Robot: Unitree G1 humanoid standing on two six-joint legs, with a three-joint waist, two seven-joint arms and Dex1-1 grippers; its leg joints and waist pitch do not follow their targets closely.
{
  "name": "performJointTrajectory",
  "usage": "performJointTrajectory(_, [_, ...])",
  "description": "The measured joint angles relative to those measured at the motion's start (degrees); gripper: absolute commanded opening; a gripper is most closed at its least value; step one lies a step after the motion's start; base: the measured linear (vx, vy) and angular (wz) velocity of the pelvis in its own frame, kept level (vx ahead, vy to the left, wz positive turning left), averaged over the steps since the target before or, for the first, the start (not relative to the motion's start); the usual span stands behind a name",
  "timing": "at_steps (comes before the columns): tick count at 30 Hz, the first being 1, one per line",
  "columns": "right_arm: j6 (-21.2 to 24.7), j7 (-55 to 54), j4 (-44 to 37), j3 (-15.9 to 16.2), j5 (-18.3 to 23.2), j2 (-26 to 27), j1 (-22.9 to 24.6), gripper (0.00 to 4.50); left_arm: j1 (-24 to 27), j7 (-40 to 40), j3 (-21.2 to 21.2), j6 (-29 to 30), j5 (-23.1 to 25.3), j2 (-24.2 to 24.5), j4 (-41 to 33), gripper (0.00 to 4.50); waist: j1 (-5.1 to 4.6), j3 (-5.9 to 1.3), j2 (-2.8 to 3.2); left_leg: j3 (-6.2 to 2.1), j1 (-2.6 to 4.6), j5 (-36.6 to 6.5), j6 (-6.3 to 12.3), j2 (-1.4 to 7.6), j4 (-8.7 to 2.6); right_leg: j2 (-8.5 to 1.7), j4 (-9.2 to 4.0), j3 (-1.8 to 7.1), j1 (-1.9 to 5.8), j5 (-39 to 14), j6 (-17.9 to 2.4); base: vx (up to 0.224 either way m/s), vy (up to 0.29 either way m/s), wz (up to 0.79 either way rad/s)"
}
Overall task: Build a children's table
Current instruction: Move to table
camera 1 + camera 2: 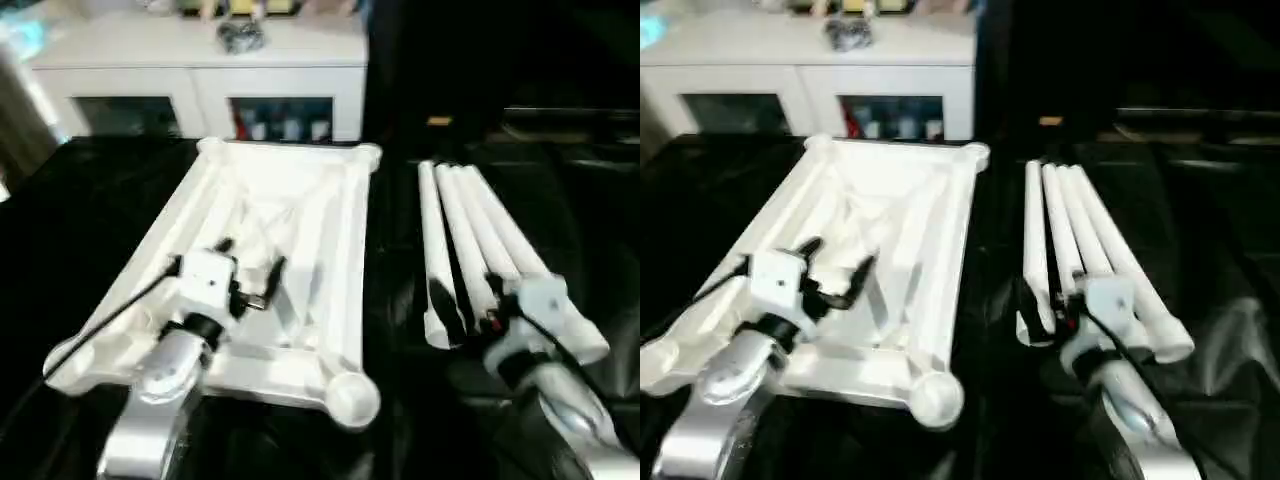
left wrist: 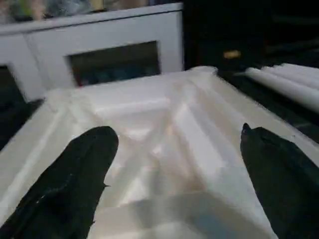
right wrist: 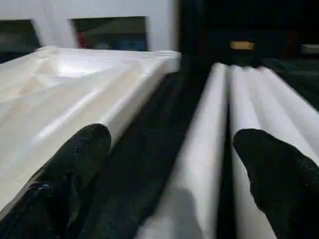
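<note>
White tabletop point(image 1: 300, 200) under left gripper point(image 1: 250, 265) — legs point(image 1: 470, 230) under right gripper point(image 3: 169, 164)

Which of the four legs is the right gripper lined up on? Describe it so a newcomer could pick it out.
Start at the upside-down white table top on the black surface; four white legs lie in a row to its right. The open right gripper straddles the leg nearest the top, the one with only bare black surface between it and the top.
</note>
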Motion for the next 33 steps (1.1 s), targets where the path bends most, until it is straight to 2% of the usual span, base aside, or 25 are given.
performJointTrajectory(1, [0.0, 0.8, 1.1, 0.1, 0.0, -0.5, -2.4, 4.50, 0.2, 0.7, 1.6, 1.0, -0.8, -0.3, 0.0, 4.46, -0.37, -0.04, -0.21, -0.39, -0.02, 0.1, 0.19, 0.37, -0.08, 0.44, 0.71, -2.00, 0.61, -0.8, -0.9, -0.040, 0.064, 0.05])
performJointTrajectory(2, [-0.1, 1.4, 1.8, 0.0, 0.1, -1.3, -4.2, 4.50, 0.2, 1.2, 2.5, 1.4, -1.0, -0.3, -0.1, 4.46, -0.42, -0.16, -0.40, -0.43, -0.09, 0.4, 0.54, 0.65, -0.16, 1.04, 1.79, -3.07, 0.91, -1.5, -1.2, 0.000, 0.000, 0.00])
performJointTrajectory(3, [-0.2, 2.2, 2.6, -0.1, 0.2, -2.4, -5.9, 4.50, 0.2, 1.4, 2.5, 1.7, -0.9, 0.1, -0.2, 4.46, -0.42, -0.22, -0.51, -0.43, -0.26, 0.9, 0.88, 0.70, -0.30, 1.17, 1.81, -3.82, 1.25, -2.3, -0.9, 0.000, 0.000, 0.00])
performJointTrajectory(4, [-0.4, 3.3, 3.9, -0.7, 0.2, -3.8, -7.8, 4.50, 0.1, 1.4, 1.9, 1.9, -0.5, 0.6, -0.7, 4.46, -0.07, -0.51, -1.32, -0.08, -0.50, 1.3, 1.06, 0.71, -0.29, 0.80, 1.10, -3.98, 1.59, -2.8, 0.9, 0.000, 0.000, 0.00])
performJointTrajectory(5, [-0.5, 4.4, 5.2, -1.4, 0.4, -4.8, -8.7, 4.50, 0.0, 1.2, 1.3, 1.9, -0.5, 0.5, -0.9, 4.46, 0.46, -0.46, -1.30, 0.29, -1.15, 1.6, 1.27, 0.76, -0.35, 0.67, 1.08, -4.12, 1.54, -2.6, 1.4, -0.105, -0.037, -0.01])
performJointTrajectory(6, [-0.5, 5.0, 6.2, -2.3, 0.6, -5.6, -8.8, 4.50, -0.1, 0.7, 0.3, 1.9, -0.6, 0.4, -1.0, 4.46, 1.11, -0.37, -1.28, 0.73, -1.10, 2.1, 1.77, 0.78, -0.97, 0.47, 1.07, -4.18, 1.37, -2.5, 1.3, -0.105, -0.060, 0.04])
performJointTrajectory(7, [-0.6, 6.6, 8.3, -2.8, 0.9, -6.9, -9.1, 4.50, -0.3, -0.5, -1.1, 2.2, -0.9, 0.5, -0.9, 4.46, 1.78, -0.14, -1.59, 2.05, -0.39, 2.7, 0.98, 1.12, -2.25, 0.08, 1.07, -4.08, 1.32, -2.4, 1.2, -0.105, -0.060, 0.04])
performJointTrajectory(8, [-0.6, 8.1, 9.7, -2.8, 1.3, -7.9, -9.5, 4.50, -0.7, -1.5, -1.8, 2.5, -1.1, 1.0, -0.8, 4.46, 2.02, 0.03, -1.84, 2.93, -0.10, 2.9, 0.69, 1.54, -2.79, -0.05, 1.01, -4.08, 1.34, -2.3, 1.2, -0.052, -0.071, 0.10])
performJointTrajectory(9, [-0.5, 9.6, 10.5, -2.8, 1.5, -8.7, -10.2, 4.50, -1.4, -2.6, -2.1, 3.0, -1.4, 1.7, -0.7, 4.46, 2.30, 0.05, -1.68, 3.65, 0.08, 3.0, 0.36, 2.00, -3.06, -0.04, 0.98, -4.11, 1.35, -2.4, 1.3, -0.058, -0.056, 0.06])
performJointTrajectory(12, [-0.5, 16.5, 11.4, -2.5, 3.6, -11.9, -12.2, 4.50, -4.5, -7.5, -2.7, 4.2, -2.2, 5.4, 1.5, 4.46, 3.23, 0.43, -2.39, 5.02, 0.17, 3.5, -0.22, 3.13, -3.54, 0.07, 0.97, -4.29, 1.19, -2.2, 1.1, -0.038, -0.033, 0.03])
performJointTrajectory(13, [-0.4, 20.7, 11.9, -2.2, 4.9, -14.0, -12.7, 4.50, -5.2, -11.3, -3.5, 4.9, -3.0, 7.4, 2.0, 4.46, 3.41, 0.49, -2.76, 5.34, 0.10, 3.7, -0.20, 3.36, -3.55, 0.08, 0.97, -4.29, 1.12, -2.1, 1.0, 0.000, 0.000, 0.00])
performJointTrajectory(16, [-0.3, 29.8, 13.3, 0.0, 6.5, -18.5, -12.6, 4.50, -5.5, -22.0, -6.2, 7.2, -6.9, 12.7, 1.9, 4.46, 4.55, 0.45, -2.99, 5.92, 0.02, 4.4, -0.16, 3.72, -3.56, 0.08, 0.93, -4.27, 0.78, -1.8, 0.6, 0.000, 0.000, 0.00])
performJointTrajectory(18, [-0.5, 34.8, 13.5, 2.4, 6.5, -20.7, -12.3, 4.50, -5.5, -28.1, -7.9, 9.5, -9.5, 16.1, 1.1, 4.46, 4.86, 0.47, -2.86, 6.32, -0.19, 4.5, -0.08, 3.79, -3.55, 0.05, 0.88, -4.10, 0.47, -1.7, 0.6, 0.000, 0.000, 0.00])
performJointTrajectory(19, [-1.3, 38.7, 13.7, 5.0, 6.2, -23.6, -11.8, 4.50, -5.5, -32.9, -9.5, 11.3, -11.1, 19.9, 0.0, 4.46, 5.04, 0.49, -2.83, 6.45, -0.22, 4.4, -0.01, 3.79, -3.55, 0.03, 0.81, -4.06, 0.43, -1.7, 0.6, 0.000, 0.000, 0.00])
performJointTrajectory(22, [-1.6, 45.6, 14.9, 7.7, 5.5, -27.7, -10.2, 4.50, -6.6, -41.1, -11.2, 13.8, -12.6, 24.7, -0.7, 4.46, 5.43, 0.61, -2.62, 6.58, -0.22, 4.4, 0.08, 3.79, -3.58, 0.00, 0.75, -4.01, 0.42, -1.7, 0.6, 0.000, 0.000, 0.00])
performJointTrajectory(25, [-1.6, 47.8, 14.2, 8.8, 5.7, -27.9, -10.2, 4.50, -8.0, -45.4, -13.6, 14.4, -13.2, 25.8, -0.9, 4.46, 5.40, 0.62, -2.55, 6.70, -0.07, 4.4, 0.04, 3.90, -3.61, 0.00, 0.86, -4.00, 0.45, -1.7, 0.6, 0.000, 0.000, 0.00])
performJointTrajectory(33, [-1.6, 48.3, 10.8, 10.3, 5.6, -27.7, -10.4, 4.50, -11.1, -49.3, -19.1, 13.5, -10.3, 27.5, 2.6, 3.73, 5.21, 0.37, -1.96, 6.82, 0.06, 4.4, -0.07, 3.98, -3.74, 0.01, 0.94, -4.02, 0.48, -1.6, 0.5, 0.000, 0.000, 0.00])
